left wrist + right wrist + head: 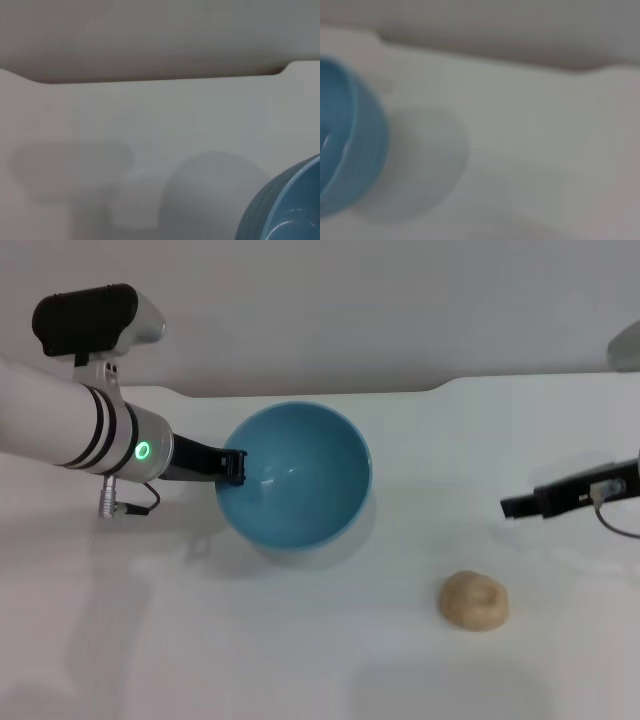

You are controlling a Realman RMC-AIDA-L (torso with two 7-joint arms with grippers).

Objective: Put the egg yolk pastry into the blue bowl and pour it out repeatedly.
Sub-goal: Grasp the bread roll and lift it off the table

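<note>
Right tool [512,506] near pastry [474,600], not touching.

So the blue bowl [295,477] sits on the counter [300,660], tipped up off it, left of centre. The left tool [233,466] is at its left rim. The egg yolk pastry [474,600] lies on the counter, nearer and to the right of the bowl, well apart. The right tool [512,506] hangs far right, behind the pastry.

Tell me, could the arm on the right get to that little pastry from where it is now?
Probably yes. The egg yolk pastry lies alone on the white table, outside the blue bowl. The right end effector hangs nearby, with nothing between them.
</note>
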